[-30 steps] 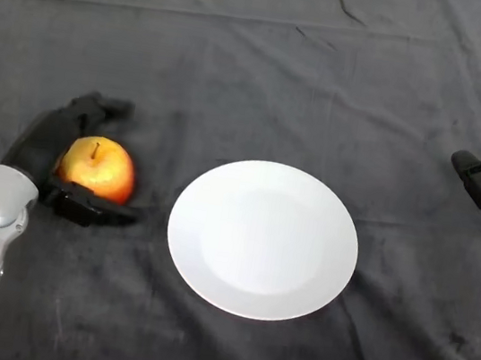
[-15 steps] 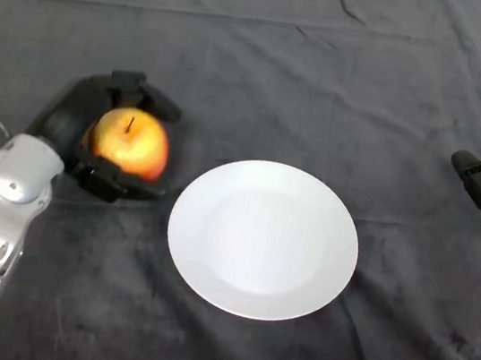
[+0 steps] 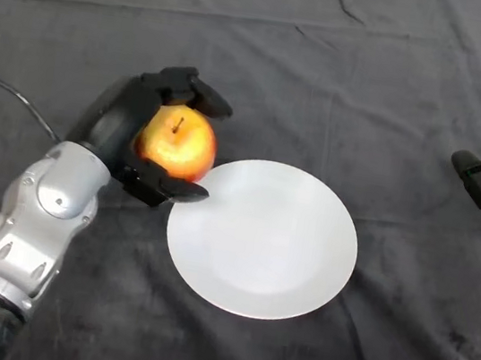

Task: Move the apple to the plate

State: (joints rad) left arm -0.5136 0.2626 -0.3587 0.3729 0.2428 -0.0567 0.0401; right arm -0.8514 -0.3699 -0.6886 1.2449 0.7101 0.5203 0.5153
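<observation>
The left hand [image 3: 119, 128] is curled around the apple [image 3: 176, 142], with the fingers wrapped over its far side and the thumb closed against its near side. The apple is red and yellow, stem pointing up, and sits in the grip at the left edge of the plate [image 3: 262, 239], just overlapping the rim. The plate is white, round and bare, resting flat on the counter [image 3: 345, 87], which is covered by a dark cloth. The silver-grey arm enters from the lower left
</observation>
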